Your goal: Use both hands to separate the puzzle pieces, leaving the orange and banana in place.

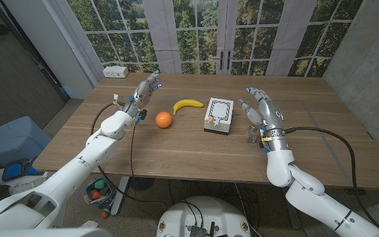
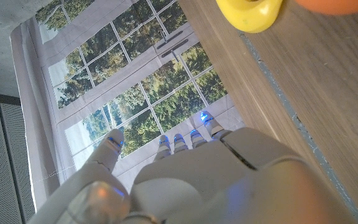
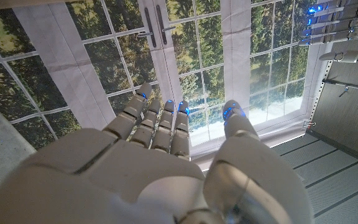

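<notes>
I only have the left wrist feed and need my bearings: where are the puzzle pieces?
Observer: The puzzle pieces, a white block, sit mid-table, to the right of the banana.
Operator: Is the right hand on them?
Observer: No, the right hand is raised just right of the block, open, holding nothing.
Operator: And my left hand?
Observer: The left hand is raised behind the orange, fingers apart, gripping nothing.

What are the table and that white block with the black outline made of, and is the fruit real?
The table looks like wood with a matte finish, its grain running lengthwise. The white block seems like painted wood or plastic; its smooth faces leave that open. The orange and banana look evenly colored and unblemished, perhaps plastic, but I cannot tell.
</notes>
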Available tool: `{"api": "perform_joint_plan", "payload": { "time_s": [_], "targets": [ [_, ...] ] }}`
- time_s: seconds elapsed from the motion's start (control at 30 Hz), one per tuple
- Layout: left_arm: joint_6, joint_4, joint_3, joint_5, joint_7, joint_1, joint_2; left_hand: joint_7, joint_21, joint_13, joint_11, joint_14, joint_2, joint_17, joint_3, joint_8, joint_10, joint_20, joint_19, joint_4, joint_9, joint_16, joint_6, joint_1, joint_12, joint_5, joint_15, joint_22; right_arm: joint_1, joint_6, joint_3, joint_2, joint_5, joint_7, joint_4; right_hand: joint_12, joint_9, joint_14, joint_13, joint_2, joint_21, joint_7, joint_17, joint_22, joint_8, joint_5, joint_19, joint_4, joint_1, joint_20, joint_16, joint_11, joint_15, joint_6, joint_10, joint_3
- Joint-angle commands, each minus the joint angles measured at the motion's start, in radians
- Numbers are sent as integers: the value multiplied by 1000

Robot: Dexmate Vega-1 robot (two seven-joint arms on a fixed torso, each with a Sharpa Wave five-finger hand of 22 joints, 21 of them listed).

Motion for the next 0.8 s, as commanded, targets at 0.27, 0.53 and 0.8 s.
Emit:
{"api": "perform_joint_plan", "payload": {
  "time_s": [0.27, 0.53, 0.8],
  "targets": [
    [-25, 25, 8, -4, -41, -22, -8, -23, -13, 6, 11, -7, 5, 0, 0, -1, 0, 9, -13, -12, 3, 0, 4, 3, 2, -2, -23, 6, -41, -30, -42, -16, -93, -46, -30, 8, 2, 27, 9, -33, 0, -24, -1, 2, 14, -8, 25, -12, 37, 4, 14, -14, -67, 42, 19, -4],
    [-42, 31, 8, -7, -52, -23, -13, -29, -18, 6, 15, -7, 7, 1, -2, 0, 0, 10, -9, -14, 3, 0, 9, 2, 1, -2, -18, 7, -47, -9, -61, -14, -111, -67, -20, 13, 2, 42, 12, -42, 1, -31, 1, 3, 22, -10, 38, -8, 57, -4, 22, -18, -76, 70, 35, -7],
    [-47, 27, 8, -10, -58, -21, -12, -30, -23, 6, 15, -8, 9, 1, -3, 0, 0, 13, -7, -15, 3, 0, 11, 0, 1, -3, -17, 7, -46, 2, -86, -4, -134, -90, 5, 16, 3, 53, 16, -42, 2, -44, 4, 4, 31, -9, 49, -6, 84, -10, 30, -24, -85, 103, 45, -7]
  ]
}}
